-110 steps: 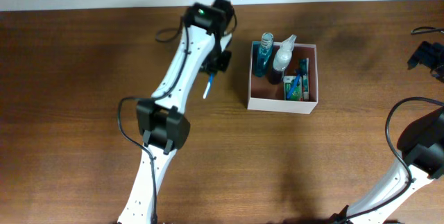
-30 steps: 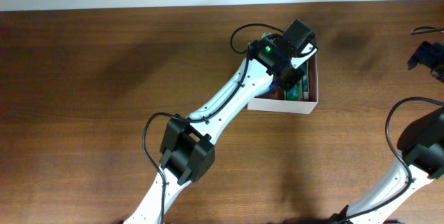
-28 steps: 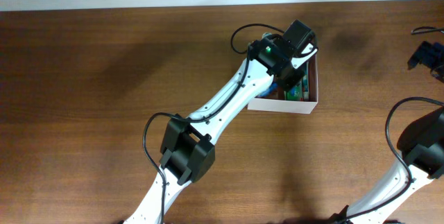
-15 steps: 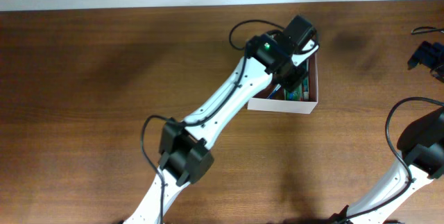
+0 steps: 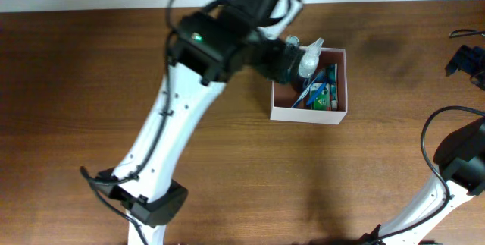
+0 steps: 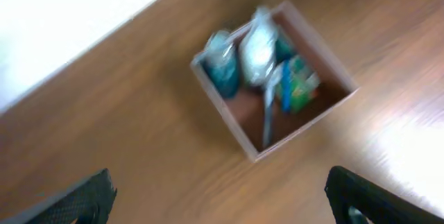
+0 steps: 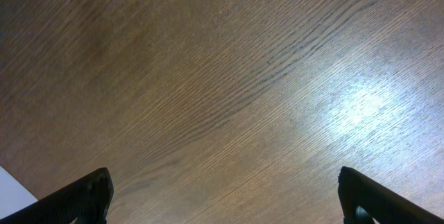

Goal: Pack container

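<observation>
Jaws gape wide and empty on both sides, so I take the left arm [image 5: 174,108] up, clear of the container [image 5: 307,114] and its tall bottles [image 6: 258,47], with a small sideways swing.

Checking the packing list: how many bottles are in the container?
2. A blue bottle sits in one corner of the container, a clear spray bottle right beside it; more may be hidden.
</observation>
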Robot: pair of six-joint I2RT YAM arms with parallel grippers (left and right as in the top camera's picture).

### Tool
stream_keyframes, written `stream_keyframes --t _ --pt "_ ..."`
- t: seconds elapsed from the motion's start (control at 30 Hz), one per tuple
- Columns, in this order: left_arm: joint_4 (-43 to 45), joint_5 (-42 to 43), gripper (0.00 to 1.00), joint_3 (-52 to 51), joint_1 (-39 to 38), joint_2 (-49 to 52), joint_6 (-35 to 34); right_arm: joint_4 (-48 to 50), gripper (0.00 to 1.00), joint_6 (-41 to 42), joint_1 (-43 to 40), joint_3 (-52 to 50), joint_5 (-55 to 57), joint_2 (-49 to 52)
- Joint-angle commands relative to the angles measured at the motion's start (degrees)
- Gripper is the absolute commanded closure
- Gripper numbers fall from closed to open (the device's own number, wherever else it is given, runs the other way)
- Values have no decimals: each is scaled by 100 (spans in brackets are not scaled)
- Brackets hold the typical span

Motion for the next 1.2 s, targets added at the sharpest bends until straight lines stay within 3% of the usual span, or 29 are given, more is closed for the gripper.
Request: stream_keyframes --t 0.0,0.37,0.8,1.03,1.17 --pt "-323 -52 1 -4 118 46 4 13 1 48 -24 -42 70 -55" --pt "-1320 -166 1 -13 177 46 11 13 1 48 -24 -42 70 -57" --pt "-1294 -264 1 -24 809 46 105 13 1 48 -24 -42 70 -57" --pt "-251 -151 0 -177 879 -68 1145 13 1 48 -24 -42 70 -55" --pt "822 98 0 -992 949 -328 1250 13 1 48 -24 -42 70 -55"
